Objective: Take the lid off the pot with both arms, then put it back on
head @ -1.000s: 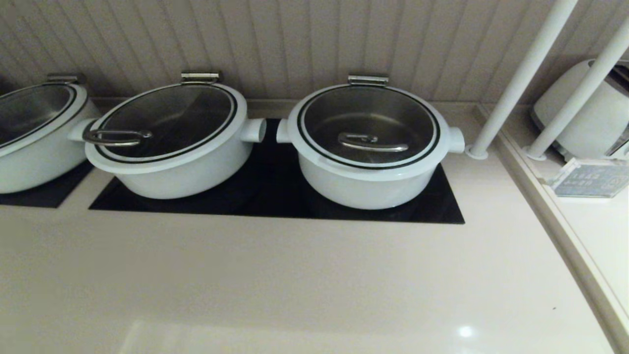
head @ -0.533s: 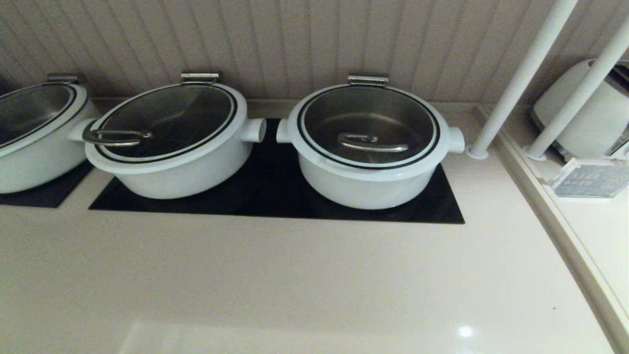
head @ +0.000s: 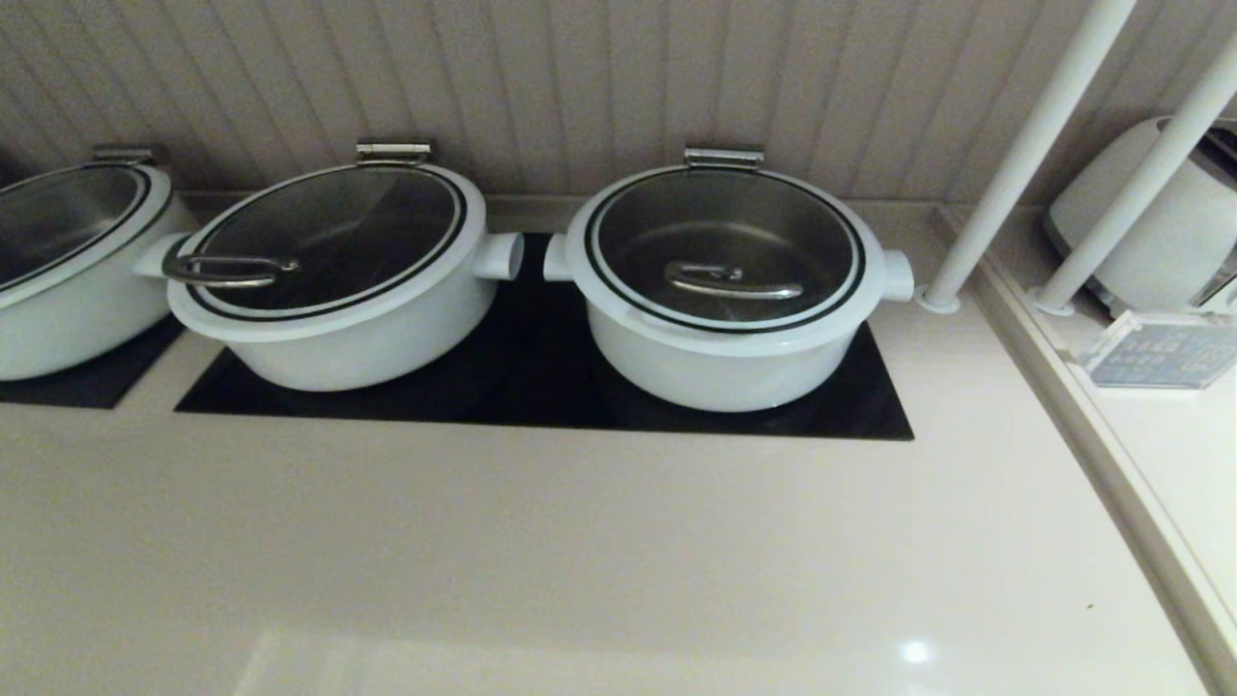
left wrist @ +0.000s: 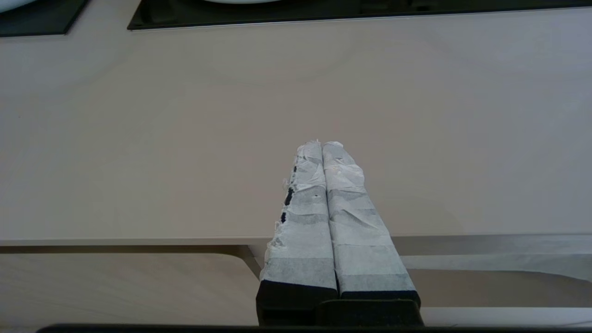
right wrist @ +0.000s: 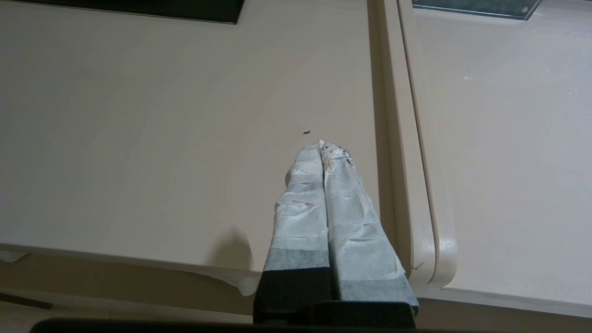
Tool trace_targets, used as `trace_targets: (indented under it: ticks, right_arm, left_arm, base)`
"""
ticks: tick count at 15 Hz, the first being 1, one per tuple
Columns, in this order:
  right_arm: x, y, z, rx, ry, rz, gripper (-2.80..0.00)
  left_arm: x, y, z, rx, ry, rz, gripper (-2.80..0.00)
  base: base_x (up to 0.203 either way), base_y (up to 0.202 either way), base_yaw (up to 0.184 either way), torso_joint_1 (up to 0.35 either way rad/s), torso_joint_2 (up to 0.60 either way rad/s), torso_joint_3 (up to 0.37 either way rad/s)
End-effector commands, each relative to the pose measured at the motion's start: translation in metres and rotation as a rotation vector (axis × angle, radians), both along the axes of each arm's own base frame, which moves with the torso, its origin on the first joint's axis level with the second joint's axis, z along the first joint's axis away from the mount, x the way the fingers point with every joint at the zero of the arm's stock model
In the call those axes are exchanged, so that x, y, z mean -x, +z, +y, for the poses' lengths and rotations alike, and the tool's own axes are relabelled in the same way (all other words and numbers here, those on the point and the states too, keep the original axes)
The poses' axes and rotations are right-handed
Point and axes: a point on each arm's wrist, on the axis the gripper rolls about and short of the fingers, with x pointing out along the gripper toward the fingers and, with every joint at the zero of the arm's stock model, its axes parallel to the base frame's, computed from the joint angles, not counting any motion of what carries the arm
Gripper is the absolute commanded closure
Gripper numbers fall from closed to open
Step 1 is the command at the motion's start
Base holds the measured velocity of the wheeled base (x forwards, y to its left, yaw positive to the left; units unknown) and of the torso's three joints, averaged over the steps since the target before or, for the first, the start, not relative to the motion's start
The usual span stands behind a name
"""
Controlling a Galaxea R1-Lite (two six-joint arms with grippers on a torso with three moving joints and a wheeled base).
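The pot [head: 715,362] is wide and white, with stubby side knobs, and stands on the right part of a black cooktop [head: 541,401]. Its glass lid [head: 725,246] lies closed on it, with a low curved steel handle [head: 733,280] across the centre and a steel hinge [head: 723,156] at the back. Neither arm shows in the head view. My left gripper [left wrist: 322,144] is shut and empty over the bare counter near its front edge. My right gripper [right wrist: 326,146] is shut and empty over the counter's front right, beside a raised ledge.
A like white pot [head: 329,319] with a rim loop handle [head: 227,269] stands left of the task pot; a third pot [head: 58,280] is at the far left. One white pole stands on the pot's side of the ledge at right; another white pole, a white appliance [head: 1160,232] and a clear sign holder [head: 1155,350] stand beyond it.
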Motion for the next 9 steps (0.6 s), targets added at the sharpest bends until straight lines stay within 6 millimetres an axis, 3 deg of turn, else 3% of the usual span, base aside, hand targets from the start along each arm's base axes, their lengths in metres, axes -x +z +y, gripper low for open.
trace_targets:
  ticks: [1,9]
  right_arm:
    - [-0.0001,0.0000,-0.0001,0.002,-0.002,0.002,0.00]
    - [-0.0001,0.0003,-0.0001,-0.044,-0.004,-0.001,0.00]
  left_arm:
    - [0.0000,0.0000,0.0000,0.000,0.000,-0.001,0.00]
    - [0.0000,0.0000,0.0000,0.000,0.000,-0.001,0.00]
  base:
    - [0.000,0.000,0.000,0.000,0.00,0.000]
    - [0.000,0.000,0.000,0.000,0.00,0.000]
